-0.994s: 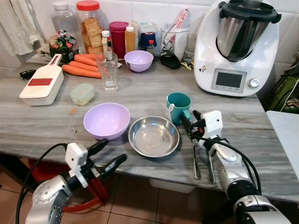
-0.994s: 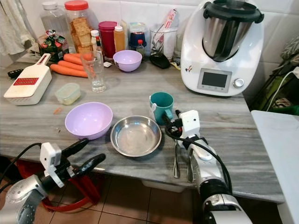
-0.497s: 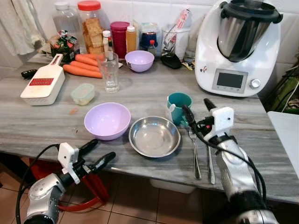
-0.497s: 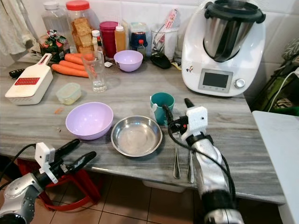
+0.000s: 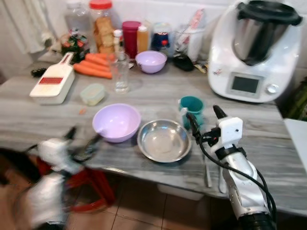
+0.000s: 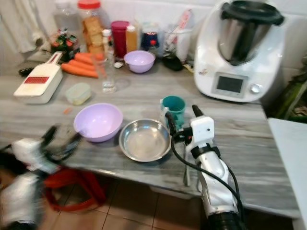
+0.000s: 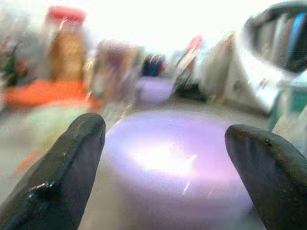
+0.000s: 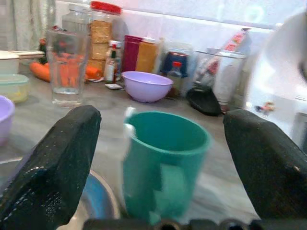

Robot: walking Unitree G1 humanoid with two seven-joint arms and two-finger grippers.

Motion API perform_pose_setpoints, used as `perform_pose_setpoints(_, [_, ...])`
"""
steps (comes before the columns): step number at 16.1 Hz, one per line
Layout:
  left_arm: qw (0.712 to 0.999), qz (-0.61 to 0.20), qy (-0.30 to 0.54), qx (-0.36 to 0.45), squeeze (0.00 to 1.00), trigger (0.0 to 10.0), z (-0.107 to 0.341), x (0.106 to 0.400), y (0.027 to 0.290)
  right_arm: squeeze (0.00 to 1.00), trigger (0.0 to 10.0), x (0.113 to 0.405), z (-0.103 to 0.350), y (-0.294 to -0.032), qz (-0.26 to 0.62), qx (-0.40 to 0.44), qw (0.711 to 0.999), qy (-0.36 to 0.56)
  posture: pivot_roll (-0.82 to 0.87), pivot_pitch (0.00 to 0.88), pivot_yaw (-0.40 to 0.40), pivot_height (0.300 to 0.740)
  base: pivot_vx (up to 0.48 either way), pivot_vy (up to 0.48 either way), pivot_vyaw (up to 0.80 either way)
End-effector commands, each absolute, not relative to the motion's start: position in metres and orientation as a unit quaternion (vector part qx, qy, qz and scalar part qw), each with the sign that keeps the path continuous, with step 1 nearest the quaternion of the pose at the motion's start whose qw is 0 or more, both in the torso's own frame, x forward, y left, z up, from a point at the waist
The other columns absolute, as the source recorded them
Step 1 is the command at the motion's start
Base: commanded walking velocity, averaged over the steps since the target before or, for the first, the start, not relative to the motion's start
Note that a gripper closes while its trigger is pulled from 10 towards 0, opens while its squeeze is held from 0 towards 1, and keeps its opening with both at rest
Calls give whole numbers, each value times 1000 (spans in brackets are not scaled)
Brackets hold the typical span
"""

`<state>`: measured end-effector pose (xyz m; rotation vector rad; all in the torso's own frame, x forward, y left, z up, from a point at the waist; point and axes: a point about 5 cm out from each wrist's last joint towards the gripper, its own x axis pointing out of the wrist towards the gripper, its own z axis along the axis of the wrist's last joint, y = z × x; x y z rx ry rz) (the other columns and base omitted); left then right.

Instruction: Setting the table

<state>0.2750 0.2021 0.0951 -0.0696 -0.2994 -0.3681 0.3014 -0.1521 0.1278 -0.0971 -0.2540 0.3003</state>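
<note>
A large purple bowl [image 5: 116, 122], a steel bowl [image 5: 164, 140] and a teal mug [image 5: 191, 106] stand in a row near the counter's front edge. Two pieces of cutlery [image 5: 207, 168] lie to the right of the steel bowl. My right gripper [image 5: 205, 117] hovers open just right of the mug, above the cutlery, holding nothing. In the right wrist view the mug [image 8: 165, 167] stands between its fingers [image 8: 62, 158]. My left gripper [image 5: 81, 141] is blurred at the counter's front edge, left of the purple bowl. Its wrist view shows it open [image 7: 168, 132], facing that bowl [image 7: 168, 163].
A white food processor [image 5: 254, 52] fills the back right. A drinking glass [image 5: 121, 72], a small purple bowl [image 5: 151, 61], carrots [image 5: 93, 67], a white grater [image 5: 53, 84], a small lidded tub [image 5: 92, 93] and jars crowd the back left. A red stool [image 5: 91, 187] sits under the counter.
My left arm has swung fast toward the purple bowl. The right gripper rose off the cutlery and stays beside the mug. The camera shifted slightly.
</note>
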Motion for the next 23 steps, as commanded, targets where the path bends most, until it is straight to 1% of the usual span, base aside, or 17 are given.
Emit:
perform_pose_setpoints(1, [965, -164, -203, 3, 0, 10000, 134, 286, 198, 1000, 10000, 303, 140, -151, 144, -52, 978, -142, 49, 0, -35, 740, 0, 0, 0])
perform_pose_setpoints(3, [966, -136, -217, 27, 0, 10000, 156, 294, 188, 1000, 10000, 303, 147, -149, 136, -48, 978, -150, 51, 0, -36, 740, 0, 0, 0])
perform_pose_setpoints(5, [971, -116, -207, 27, 0, 10000, 165, 291, 176, 1000, 10000, 297, 152, -144, 127, -38, 978, -159, 51, 0, -36, 740, 0, 0, 0])
perform_pose_setpoints(7, [975, -105, -191, 34, 0, 10000, 163, 286, 171, 1000, 10000, 291, 152, -141, 120, -32, 979, -159, 51, 0, -36, 740, 0, 0, 0])
perform_pose_setpoints(9, [984, -81, -156, 40, 0, 10000, 149, 280, 170, 1000, 10000, 281, 150, -136, 106, -21, 983, -150, 36, 0, -33, 740, 0, 0, 0])
perform_pose_setpoints(10, [987, -61, -138, 48, 0, 10000, 141, 276, 172, 310, 10000, 276, 148, -133, 108, -20, 983, -144, 32, 0, -35, 740, 0, 0, 0])
perform_pose_setpoints(11, [989, -56, -130, 46, 0, 10000, 137, 274, 173, 20, 10000, 274, 147, -132, 108, -19, 984, -140, 32, 0, -36, 740, 0, 0, 0])
perform_pose_setpoints(12, [990, -48, -125, 42, 0, 10000, 134, 273, 174, 0, 10000, 273, 145, -131, 109, -19, 984, -138, 32, 0, -37, 740, 0, 0, 0])
perform_pose_setpoints(15, [992, -33, -115, 38, 0, 10000, 134, 276, 175, 0, 10000, 276, 149, -133, 105, -41, 984, -138, 30, 0, -43, 740, 0, 0, 0])
perform_pose_setpoints(17, [992, -25, -119, 33, 0, 10000, 137, 280, 174, 0, 10000, 279, 153, -133, 106, -57, 983, -142, 30, 0, -51, 740, 0, 0, 800])
perform_pose_setpoints(22, [989, 18, -138, 45, 0, 10000, 145, 286, 183, 0, 10000, 279, 156, -129, 116, -64, 981, -145, 30, 0, -55, 740, 0, 0, 800])
perform_pose_setpoints(23, [985, 31, -160, 54, 0, 10000, 152, 286, 188, 0, 10000, 279, 158, -126, 124, -84, 977, -154, 31, 0, -54, 740, 0, 0, 800])
